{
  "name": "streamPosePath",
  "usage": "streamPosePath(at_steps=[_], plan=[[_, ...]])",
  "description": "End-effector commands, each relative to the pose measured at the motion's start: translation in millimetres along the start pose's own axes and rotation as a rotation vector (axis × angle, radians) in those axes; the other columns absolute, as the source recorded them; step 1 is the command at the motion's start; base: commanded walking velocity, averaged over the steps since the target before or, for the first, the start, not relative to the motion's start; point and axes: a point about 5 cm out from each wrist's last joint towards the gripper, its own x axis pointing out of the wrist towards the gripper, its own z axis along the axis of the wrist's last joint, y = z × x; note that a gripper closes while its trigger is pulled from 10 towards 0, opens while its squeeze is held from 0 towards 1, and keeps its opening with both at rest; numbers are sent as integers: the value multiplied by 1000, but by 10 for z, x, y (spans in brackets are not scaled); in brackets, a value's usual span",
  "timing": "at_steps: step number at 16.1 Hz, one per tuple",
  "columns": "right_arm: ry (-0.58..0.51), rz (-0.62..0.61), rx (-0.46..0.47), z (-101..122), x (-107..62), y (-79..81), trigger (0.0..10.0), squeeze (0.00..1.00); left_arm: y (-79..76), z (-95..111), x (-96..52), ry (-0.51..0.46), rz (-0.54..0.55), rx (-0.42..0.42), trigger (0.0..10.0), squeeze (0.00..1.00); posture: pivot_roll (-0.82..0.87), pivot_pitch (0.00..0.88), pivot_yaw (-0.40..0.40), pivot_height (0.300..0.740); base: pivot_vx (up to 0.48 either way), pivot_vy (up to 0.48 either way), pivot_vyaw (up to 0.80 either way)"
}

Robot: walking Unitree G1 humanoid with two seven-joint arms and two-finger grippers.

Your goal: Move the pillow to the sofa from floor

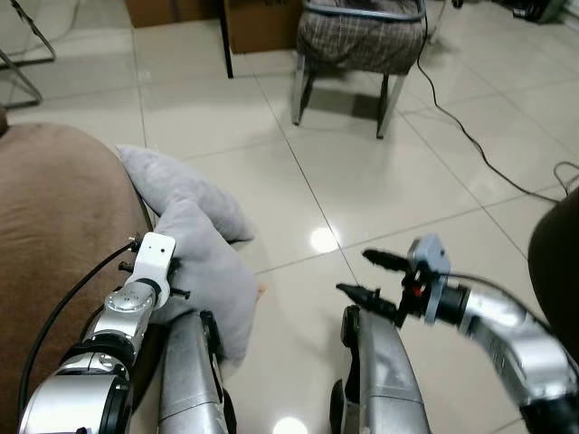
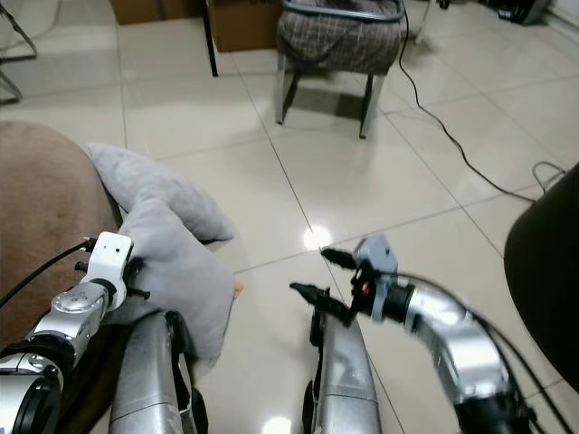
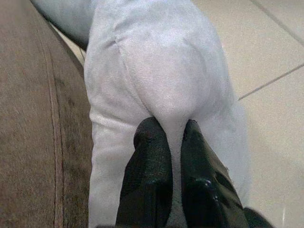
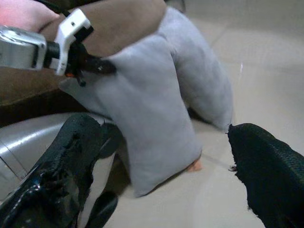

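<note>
Pillow [image 1: 204,253] pinched in left tool [image 3: 171,137], against brown sofa [image 1: 54,226], right tool [image 1: 366,274] spread apart, nearby.

Living room in a home.
Brown sofa [image 1: 54,235] just beside left gripper [image 3: 172,137], glossy tiled floor [image 1: 362,172], plaid chair [image 1: 360,41] w/ cable [image 1: 461,127] far ahead of right gripper [image 1: 369,275].

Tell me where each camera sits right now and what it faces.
Left eye, right eye: head, looking down over tile floor; both arms, legs show.
Left wrist: along left gripper, fingers pinching grey pillow beside brown sofa.
Right wrist: between open right gripper fingers, toward pillow and left gripper.
Shared: pillow and sofa appear in all four.
</note>
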Motion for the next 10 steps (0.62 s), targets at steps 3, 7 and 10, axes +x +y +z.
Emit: streamPosePath(at_steps=[3,7,10], plan=[[2,-8,-19,57,-49,-172,10000,0,-61,282,31,-137,-68,-14,0,0,-38,17,12,506,0,0,0],[-28,-35,-26,111,-30,-259,10000,0,-45,507,7,-248,-122,-36,0,0,-19,0,17,506,0,0,0],[-92,-85,-26,166,-100,-151,10000,0,-125,756,-107,-378,-202,-54,0,0,10,0,9,506,0,0,0]])
